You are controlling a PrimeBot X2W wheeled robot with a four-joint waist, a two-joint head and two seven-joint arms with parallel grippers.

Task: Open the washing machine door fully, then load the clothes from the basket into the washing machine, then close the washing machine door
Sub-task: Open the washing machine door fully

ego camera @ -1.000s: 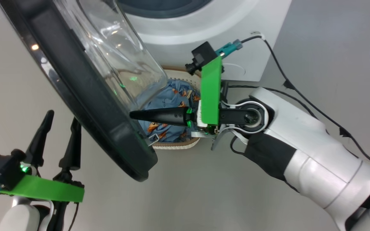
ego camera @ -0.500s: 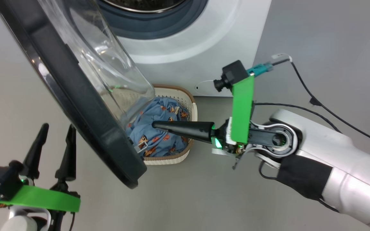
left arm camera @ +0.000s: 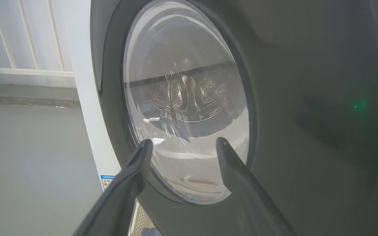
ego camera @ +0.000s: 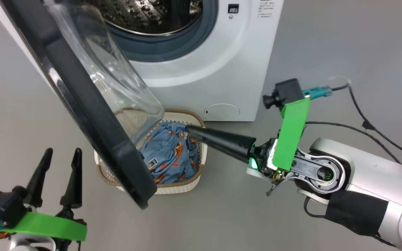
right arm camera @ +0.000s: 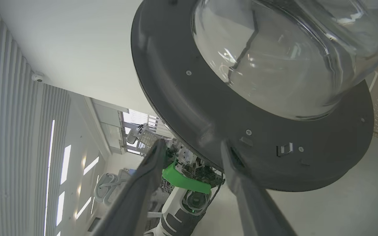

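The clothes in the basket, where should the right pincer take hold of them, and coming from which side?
Probably pinch the raised fold in the middle of the clothes, coming down from above on the right of the basket. The washing machine door covers the basket's left part in the head view, the right lies open, and the right pincer is on that side.

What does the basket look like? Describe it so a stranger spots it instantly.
Start at the white washing machine. On the floor before it, half behind the open door, sits the basket. It is cream, perforated, brown-rimmed, holding blue clothes.
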